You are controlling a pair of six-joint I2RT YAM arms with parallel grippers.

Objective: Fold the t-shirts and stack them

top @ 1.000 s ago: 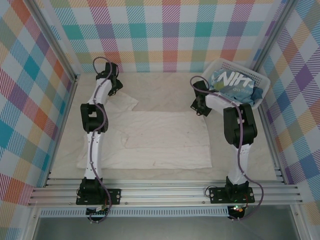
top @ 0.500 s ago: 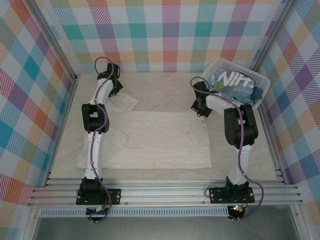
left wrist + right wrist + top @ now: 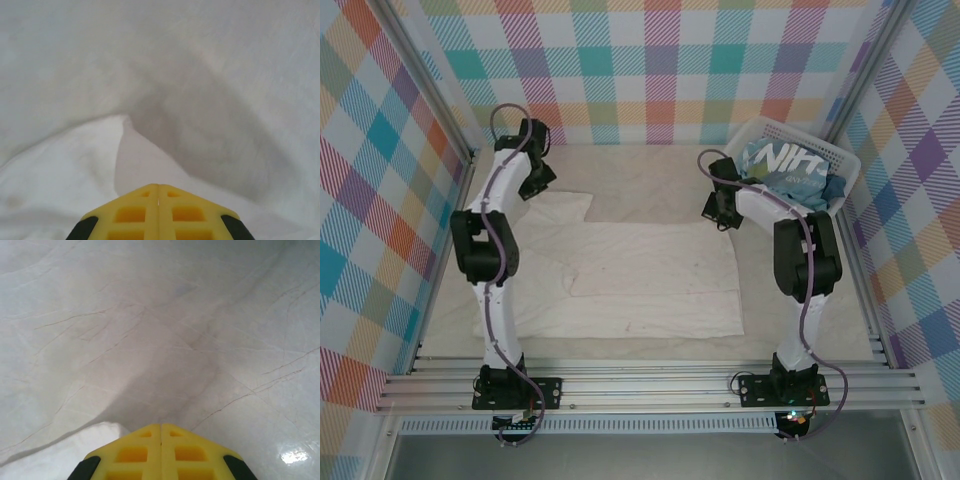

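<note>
Progress: early. Plain cream-white short-sleeved cloth t-shirt (image 3: 650, 270) lies spread at the centre of the pale bench (image 3: 650, 180). Its body is flat, with one layer apparently doubled over along the 6 o'clock edge and a sleeve sticking out toward 10 o'clock. Judged partly folded at most; no finished bundle and no stack anywhere.

Light blue t-shirt with big white lettering (image 3: 785, 165) sits crumpled inside the white plastic slatted basket (image 3: 790, 124) at 2 o'clock. Not yet taken out, not folded.

Left end effector (image 3: 540, 185) sits over the 10 o'clock sleeve. In the left wrist view its yellow fingertips (image 3: 145, 200) meet flush above rumpled white cloth. Whether a pinch of fabric is caught between them cannot be told.

Right end effector (image 3: 720, 215) is at the shirt's 2 o'clock corner, jaws likewise together. In the right wrist view a white cloth corner lies beside it; grip on cloth uncertain.

Writing: the blue shirt's letters read roughly "NIH", the rest lost in folds. No other labels legible.
</note>
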